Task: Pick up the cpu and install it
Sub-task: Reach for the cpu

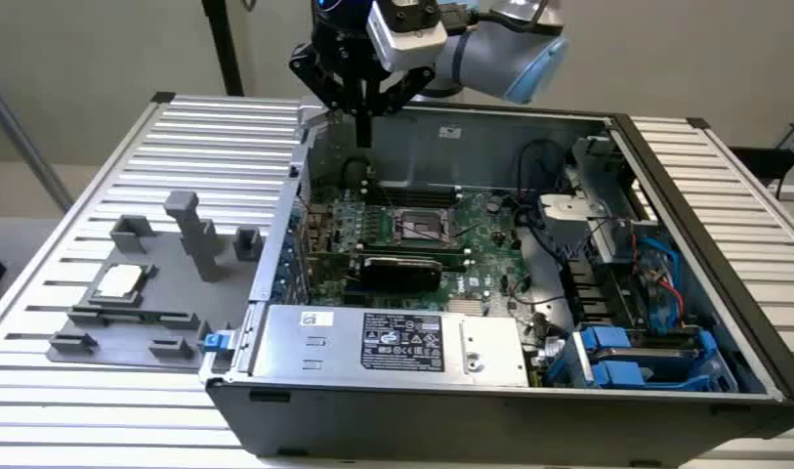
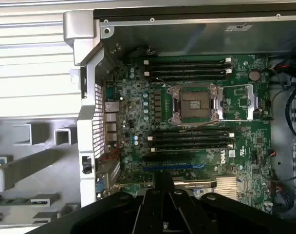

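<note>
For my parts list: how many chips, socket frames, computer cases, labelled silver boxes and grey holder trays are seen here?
Small flat square silvery-grey cpu chip: 1
Square black-and-metal socket frame: 1
Open dark metal computer case: 1
Silver box with black label: 1
Flat grey plastic holder tray: 1
Total: 5

In the exterior view there is one computer case point(image 1: 501, 420). Inside it are one socket frame point(image 1: 423, 228) near the centre, one silver box with a black label point(image 1: 390, 342) at 6 o'clock, and two blue drive brackets point(image 1: 607, 339) at 4 o'clock. Two banks of memory slots point(image 2: 187, 69) flank the socket frame, one on each side. At 9 o'clock of the case, one cpu point(image 1: 120, 281) lies on one grey tray point(image 1: 175, 293). One gripper point(image 1: 365, 140) hangs at 12 o'clock.
</note>
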`<action>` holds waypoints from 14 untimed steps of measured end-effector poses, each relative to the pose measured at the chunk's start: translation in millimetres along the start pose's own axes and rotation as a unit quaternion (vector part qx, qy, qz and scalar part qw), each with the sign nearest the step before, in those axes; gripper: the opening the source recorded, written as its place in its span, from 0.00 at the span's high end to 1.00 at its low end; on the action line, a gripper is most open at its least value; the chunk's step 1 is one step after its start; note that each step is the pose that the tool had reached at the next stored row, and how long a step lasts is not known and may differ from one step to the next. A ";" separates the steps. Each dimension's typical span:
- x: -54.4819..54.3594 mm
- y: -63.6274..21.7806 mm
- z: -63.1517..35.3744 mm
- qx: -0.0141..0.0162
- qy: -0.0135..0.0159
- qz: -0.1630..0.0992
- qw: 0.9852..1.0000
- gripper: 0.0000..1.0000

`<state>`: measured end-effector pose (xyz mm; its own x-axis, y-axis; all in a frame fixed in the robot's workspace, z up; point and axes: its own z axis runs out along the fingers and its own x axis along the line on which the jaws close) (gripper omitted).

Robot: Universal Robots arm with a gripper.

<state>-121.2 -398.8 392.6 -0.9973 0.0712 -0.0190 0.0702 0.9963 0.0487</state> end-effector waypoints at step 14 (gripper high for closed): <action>3.7 -0.5 -0.2 0.000 0.000 0.000 1.000 0.89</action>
<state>-124.9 -399.0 392.8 -0.9973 0.0712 -0.0189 0.0702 0.9964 0.0485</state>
